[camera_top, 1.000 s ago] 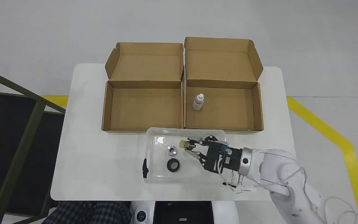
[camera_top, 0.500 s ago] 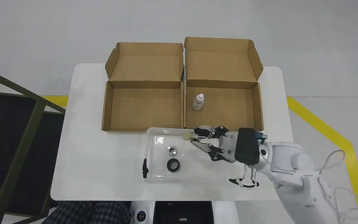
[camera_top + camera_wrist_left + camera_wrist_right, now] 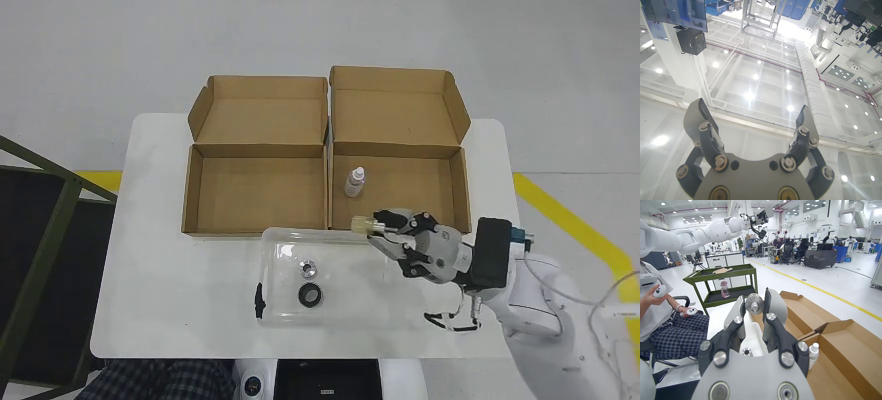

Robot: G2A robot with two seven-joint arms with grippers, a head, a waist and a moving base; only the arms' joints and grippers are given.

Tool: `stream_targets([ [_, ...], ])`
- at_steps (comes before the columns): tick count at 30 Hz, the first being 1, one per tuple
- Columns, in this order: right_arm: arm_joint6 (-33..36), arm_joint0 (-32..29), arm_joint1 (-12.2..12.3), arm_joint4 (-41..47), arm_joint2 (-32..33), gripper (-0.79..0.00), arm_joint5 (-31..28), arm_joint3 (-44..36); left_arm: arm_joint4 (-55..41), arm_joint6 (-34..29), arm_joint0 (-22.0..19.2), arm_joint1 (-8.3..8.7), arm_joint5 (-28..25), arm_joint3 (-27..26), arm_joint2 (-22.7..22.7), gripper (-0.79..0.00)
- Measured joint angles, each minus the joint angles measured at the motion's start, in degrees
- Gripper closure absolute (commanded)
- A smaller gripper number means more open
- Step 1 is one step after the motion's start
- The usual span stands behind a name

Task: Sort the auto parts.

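A metal part (image 3: 360, 224) is clamped in the right tool (image 3: 754, 307), held at lower centre, over the near edge of the right box (image 3: 415, 195); the left tool (image 3: 752, 108) is spread apart.

Green cart (image 3: 721, 275) beside white table (image 3: 160, 290)

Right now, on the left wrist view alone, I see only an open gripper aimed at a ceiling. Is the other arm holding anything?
Observer: Yes, the right gripper is shut on a small metal cylinder.
Reviewer: Where over the table?
Observer: In the top view, above the near edge of the right cardboard box.
Reviewer: Anything in that box?
Observer: A small white bottle stands in it.
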Motion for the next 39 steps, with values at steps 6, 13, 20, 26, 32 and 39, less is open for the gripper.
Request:
stream_targets([
  [6, -1.2, -0.6, 0.0, 0.4, 0.9, 0.000, 0.2, 0.1, 0.0, 0.0, 0.0, 0.00, 0.0, 0.0, 0.0, -0.785],
  [13, -2.0, -1.0, 0.0, 0.0, 1.5, 0.000, -0.1, -0.2, 0.0, 0.0, 0.0, 0.00, 0.0, 0.0, 0.0, -0.785],
  [20, 0.9, -0.5, 0.1, -2.2, 0.6, 0.000, 0.5, 0.1, 0.0, 0.0, 0.0, 0.00, 0.0, 0.0, 0.0, -0.785],
  [26, 3.3, 1.3, 0.0, -4.5, -1.5, 0.000, 2.4, 2.9, 0.0, 0.0, 0.0, 0.00, 0.0, 0.0, 0.0, -0.785],
  [32, 6.3, 3.8, -0.3, -7.3, -3.4, 0.000, 5.8, 7.0, 0.0, 0.0, 0.0, 0.00, 0.0, 0.0, 0.0, -0.785],
  [39, 11.2, 6.7, -0.3, -10.7, -4.3, 0.000, 10.2, 11.0, 0.0, 0.0, 0.0, 0.00, 0.0, 0.0, 0.0, -0.785],
])
